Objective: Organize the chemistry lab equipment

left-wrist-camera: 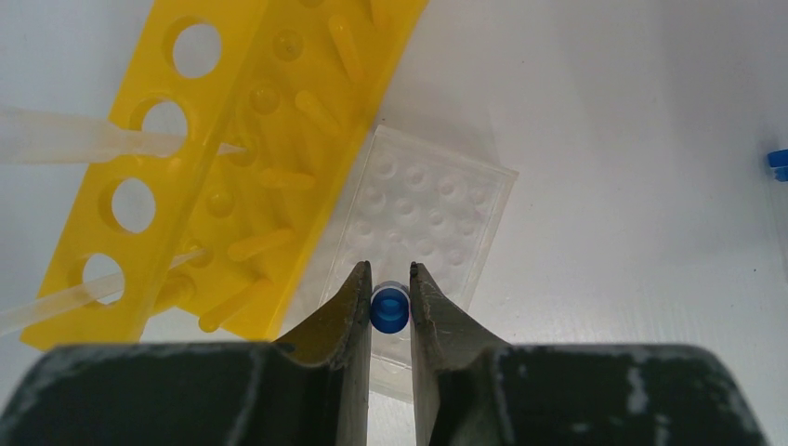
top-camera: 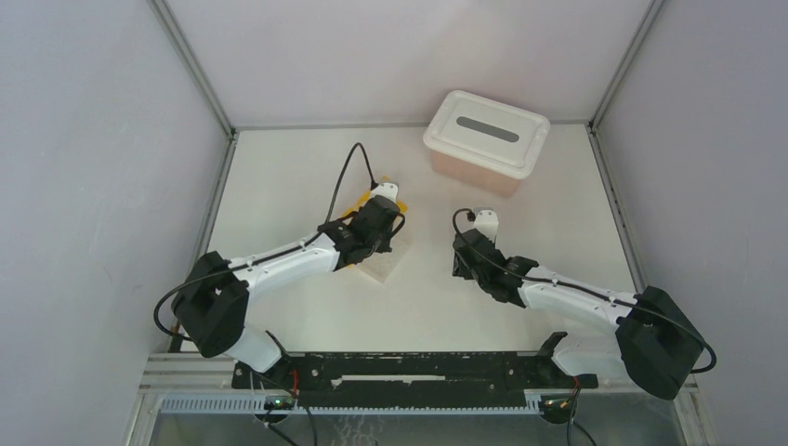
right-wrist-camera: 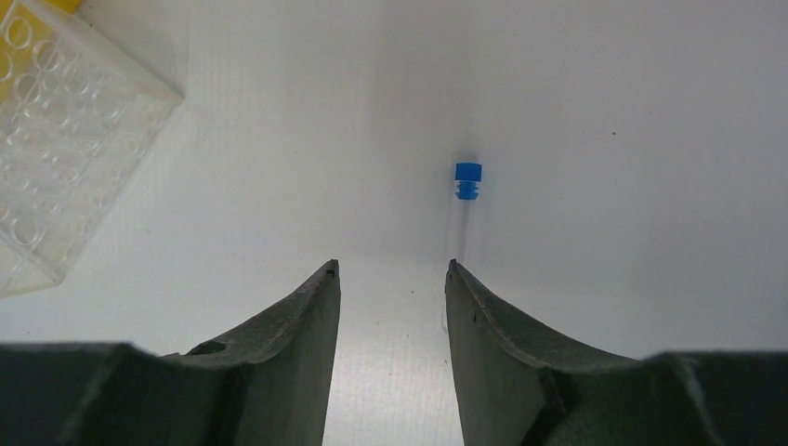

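The left gripper (left-wrist-camera: 388, 271) is clenched on a blue-capped tube (left-wrist-camera: 390, 309). In the left wrist view the blue cap sits between the two dark fingers, and both fingers touch it.

Just behind the cap, at 12 o'clock, the small clear grid rack (left-wrist-camera: 423, 209) lies flat on the white table (left-wrist-camera: 604, 139). The held tube is over the near edge of this rack.

At 10 o'clock from the gripper lies the yellow tube rack (left-wrist-camera: 269, 121), turned at an angle. Its long edge meets the left side of the clear rack, but I cannot tell whether it only touches or lies over it. Two clear droppers (left-wrist-camera: 74, 144) reach onto the yellow rack from 9 o'clock, one farther away and one nearer. I cannot tell whether they pass through its round holes.

The right gripper (right-wrist-camera: 392, 268) is released. Its jaws stand apart with only bare table between them. A second blue-capped tube (right-wrist-camera: 468, 179) lies on the table just beyond the right finger, at 1 o'clock. Its cap is at the far end and its clear body is hard to see. A corner of the clear grid rack shows at 10 o'clock.

In the top view, the two grippers are near the middle of the table, apart from each other. Farthest away, at 1 o'clock, stands the pink tub (top-camera: 469, 174) with its white lid (top-camera: 455, 113) on, well apart from the racks.
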`<state>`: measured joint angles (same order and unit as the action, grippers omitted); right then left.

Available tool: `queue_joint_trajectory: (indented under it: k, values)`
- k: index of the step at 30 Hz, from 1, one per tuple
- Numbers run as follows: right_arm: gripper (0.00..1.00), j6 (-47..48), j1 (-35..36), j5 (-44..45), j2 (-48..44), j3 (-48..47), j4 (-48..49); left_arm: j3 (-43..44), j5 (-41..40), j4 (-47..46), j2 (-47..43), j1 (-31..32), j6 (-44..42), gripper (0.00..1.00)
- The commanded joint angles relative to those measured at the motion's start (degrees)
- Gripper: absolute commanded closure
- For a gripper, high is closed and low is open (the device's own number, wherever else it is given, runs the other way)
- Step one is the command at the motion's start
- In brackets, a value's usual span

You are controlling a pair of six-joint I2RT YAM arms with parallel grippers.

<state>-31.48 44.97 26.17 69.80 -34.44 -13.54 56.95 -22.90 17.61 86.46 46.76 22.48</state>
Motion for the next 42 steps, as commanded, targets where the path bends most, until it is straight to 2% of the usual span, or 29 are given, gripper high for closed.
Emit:
queue_joint_trajectory:
  k: [1, 28, 36, 42]
  values:
    - [0.47, -1.04, -0.37, -0.28, -0.02, 0.37, 2.02, -1.27, -1.37, -2.43, 0.36, 0.27, 0.7, 0.96]
    - [0.47, -1.23, -0.79, -0.04, 1.04, 0.95, 1.88, -3.76, -2.28, -5.55, 2.57, 0.61, 1.54, 0.96]
    - [0.48, -2.14, -1.45, 1.27, 1.63, 0.95, 0.11, -4.15, -2.09, -6.53, 3.52, 0.71, 2.12, 0.83]
    - [0.49, -3.84, -2.73, 0.82, 2.31, 0.95, -0.67, -4.21, -1.93, -6.53, 4.04, 0.7, 2.41, 0.78]
